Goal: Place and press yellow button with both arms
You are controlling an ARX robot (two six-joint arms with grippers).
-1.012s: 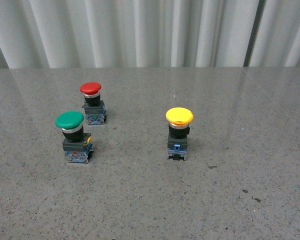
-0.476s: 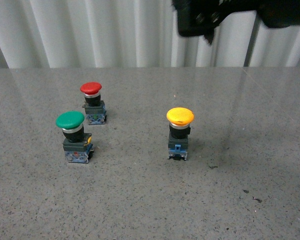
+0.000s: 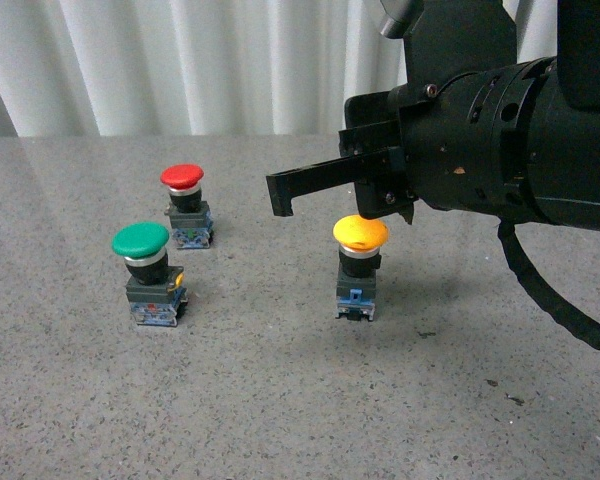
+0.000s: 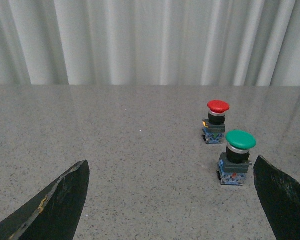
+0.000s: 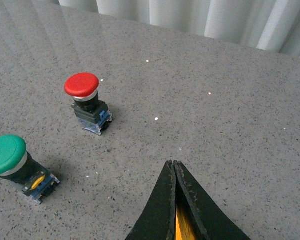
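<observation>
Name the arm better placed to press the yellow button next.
Right. The right gripper hangs just above the yellow button, fingers shut. The left gripper is absent from the front view, and its wrist view shows only the red button and green button.

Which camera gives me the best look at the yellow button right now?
The front view: the yellow button stands upright on the table, visible cap to base, below the right gripper. The right wrist view shows only a yellow sliver behind the closed fingers. The left wrist view misses it.
</observation>
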